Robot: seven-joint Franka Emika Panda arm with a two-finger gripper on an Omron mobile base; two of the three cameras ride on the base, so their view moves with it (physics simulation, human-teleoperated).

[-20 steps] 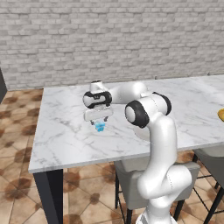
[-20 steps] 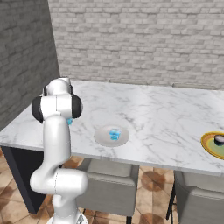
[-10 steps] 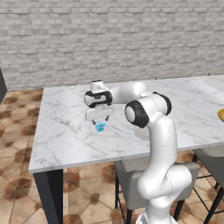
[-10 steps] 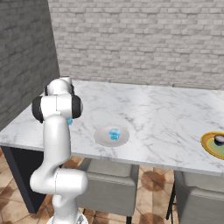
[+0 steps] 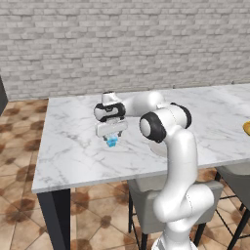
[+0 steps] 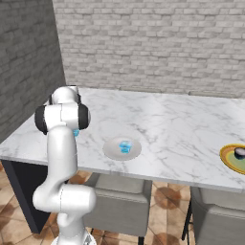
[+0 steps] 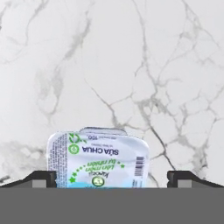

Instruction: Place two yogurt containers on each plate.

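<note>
A light blue yogurt container (image 5: 112, 142) stands on the marble table at the left. My gripper (image 5: 112, 136) hangs just above it, open. In the hand view its printed foil lid (image 7: 98, 161) lies between my two dark fingertips (image 7: 41, 177), which straddle it without touching. The same cup peeks out behind my arm (image 6: 76, 132). An off-white plate (image 6: 113, 152) near the table's front edge carries one light blue yogurt container (image 6: 125, 146). At the far right, a yellow-rimmed plate (image 6: 228, 161) with a green centre holds a black cup with a white top (image 6: 239, 152).
The marble table (image 5: 73, 156) runs along a grey brick wall. Grey chairs (image 6: 119, 201) are tucked under its near edge. A sliver of the yellow plate (image 5: 246, 128) shows at the right edge of the left base view.
</note>
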